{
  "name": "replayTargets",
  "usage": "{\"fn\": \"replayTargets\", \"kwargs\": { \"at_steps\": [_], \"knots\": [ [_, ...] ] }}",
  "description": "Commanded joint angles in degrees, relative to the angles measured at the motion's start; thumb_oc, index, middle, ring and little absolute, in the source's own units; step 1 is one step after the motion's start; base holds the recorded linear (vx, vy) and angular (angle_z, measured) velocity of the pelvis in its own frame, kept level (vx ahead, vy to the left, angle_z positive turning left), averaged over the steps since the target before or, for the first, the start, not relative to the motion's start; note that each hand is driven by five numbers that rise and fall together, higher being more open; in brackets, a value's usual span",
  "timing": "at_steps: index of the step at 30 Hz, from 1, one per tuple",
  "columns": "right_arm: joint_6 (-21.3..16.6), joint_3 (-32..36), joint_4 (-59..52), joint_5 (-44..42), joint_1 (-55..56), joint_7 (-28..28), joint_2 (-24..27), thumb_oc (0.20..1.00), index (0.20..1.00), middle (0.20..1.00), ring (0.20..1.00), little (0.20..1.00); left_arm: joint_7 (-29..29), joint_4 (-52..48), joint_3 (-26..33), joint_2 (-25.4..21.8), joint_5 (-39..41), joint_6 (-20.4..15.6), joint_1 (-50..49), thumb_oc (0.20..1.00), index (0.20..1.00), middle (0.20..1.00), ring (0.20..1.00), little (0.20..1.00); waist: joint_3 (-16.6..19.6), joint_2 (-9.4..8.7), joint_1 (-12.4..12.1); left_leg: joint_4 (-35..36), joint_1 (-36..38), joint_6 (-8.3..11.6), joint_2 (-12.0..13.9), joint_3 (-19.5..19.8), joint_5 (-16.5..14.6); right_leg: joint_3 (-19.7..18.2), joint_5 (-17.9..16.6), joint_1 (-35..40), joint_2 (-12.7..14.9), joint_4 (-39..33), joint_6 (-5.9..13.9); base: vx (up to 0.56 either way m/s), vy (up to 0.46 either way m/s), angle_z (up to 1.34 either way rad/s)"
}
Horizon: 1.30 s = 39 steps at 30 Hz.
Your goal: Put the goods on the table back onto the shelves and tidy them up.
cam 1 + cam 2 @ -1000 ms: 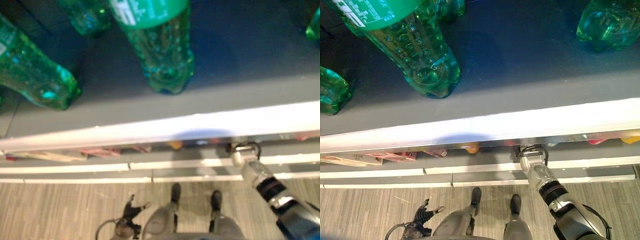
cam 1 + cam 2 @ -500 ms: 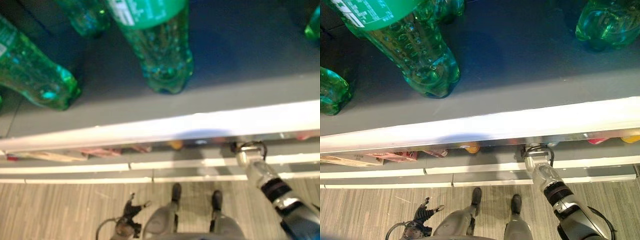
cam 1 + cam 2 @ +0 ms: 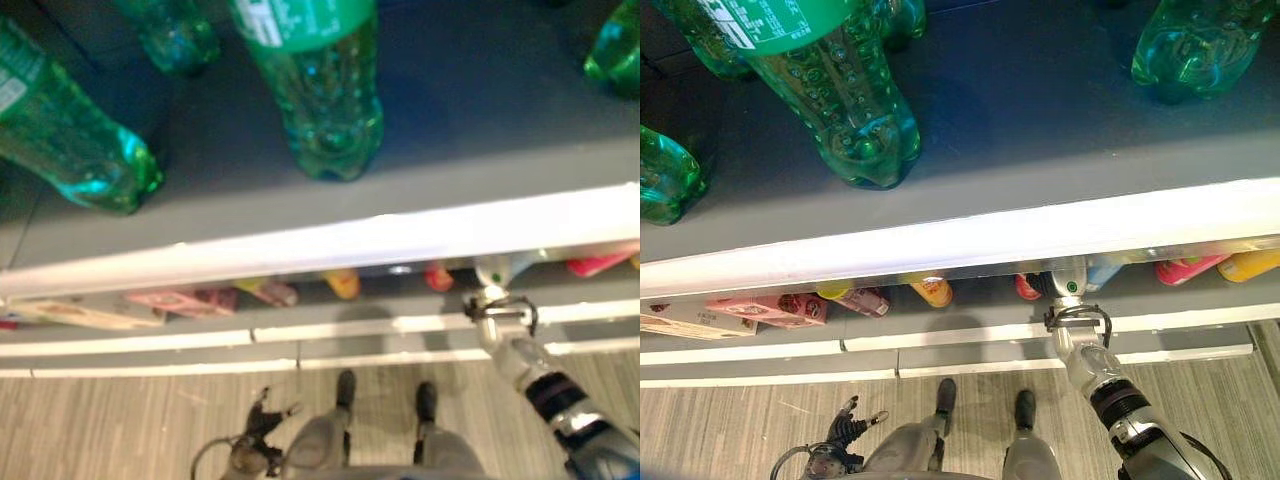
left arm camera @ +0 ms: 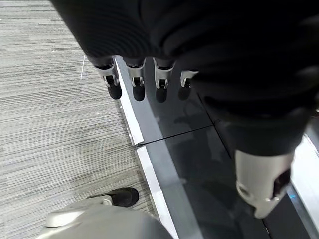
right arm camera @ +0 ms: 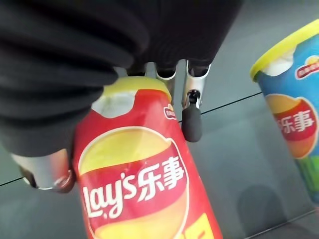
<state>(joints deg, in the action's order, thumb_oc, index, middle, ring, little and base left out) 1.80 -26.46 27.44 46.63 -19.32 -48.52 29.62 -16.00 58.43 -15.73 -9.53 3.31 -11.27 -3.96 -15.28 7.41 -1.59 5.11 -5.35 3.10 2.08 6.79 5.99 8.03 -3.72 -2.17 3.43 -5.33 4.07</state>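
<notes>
Right wrist view shows the right hand (image 5: pixel 55 164) curled round a red chip can (image 5: pixel 142 189) beside a blue chip can (image 5: pixel 294 114) — the arm has drawn back a little from under the shelf (image 3: pixel 970 235) edge, but placement looks near; the left hand (image 4: pixel 144 79) hangs relaxed.

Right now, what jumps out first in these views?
The big green bottles standing on the dark upper shelf dominate the head views. In the right wrist view, a red chip can sits right against the right hand, the thumb at one side and the fingers at the other, with a blue chip can standing beside it. The left hand hangs with straight fingers over the floor.
</notes>
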Motion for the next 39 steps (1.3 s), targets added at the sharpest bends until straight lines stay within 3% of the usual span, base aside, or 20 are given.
{"fn": "replayTargets", "kwargs": {
  "at_steps": [1,15,39],
  "knots": [
    [-1.0,-2.5,-1.4,1.1,1.0,-0.1,-0.8,0.200,0.200,0.200,0.200,0.200,-1.1,2.4,-1.9,-1.4,-1.8,-0.7,1.5,1.000,1.000,1.000,1.000,1.000,1.5,-1.60,0.1,-0.1,5.6,-1.40,-2.0,-1.9,-9.1,-3.0,4.1,0.7,1.0,0.3,1.83,-0.01,0.017,-0.06],
    [-3.8,-8.3,-0.6,-0.7,1.5,3.3,-4.9,0.200,0.200,0.200,0.200,0.200,-1.2,2.8,-1.5,-1.1,-1.1,-0.6,0.1,1.000,1.000,1.000,1.000,1.000,2.6,-2.19,-0.3,-0.1,7.0,-1.15,-1.6,-2.7,-9.9,-3.0,4.5,2.1,1.0,0.3,1.96,0.00,0.003,-0.03],
    [-2.0,-10.8,2.9,-0.4,-7.1,2.3,-6.4,0.200,0.200,0.200,0.200,0.200,-2.8,1.1,-4.4,-2.1,-2.6,-0.9,0.4,1.000,1.000,1.000,1.000,1.000,2.7,-0.95,-3.3,-0.1,5.3,-1.12,-2.2,-0.5,-9.0,-1.4,4.8,1.4,1.3,0.3,2.01,0.00,0.000,0.01]
  ]
}}
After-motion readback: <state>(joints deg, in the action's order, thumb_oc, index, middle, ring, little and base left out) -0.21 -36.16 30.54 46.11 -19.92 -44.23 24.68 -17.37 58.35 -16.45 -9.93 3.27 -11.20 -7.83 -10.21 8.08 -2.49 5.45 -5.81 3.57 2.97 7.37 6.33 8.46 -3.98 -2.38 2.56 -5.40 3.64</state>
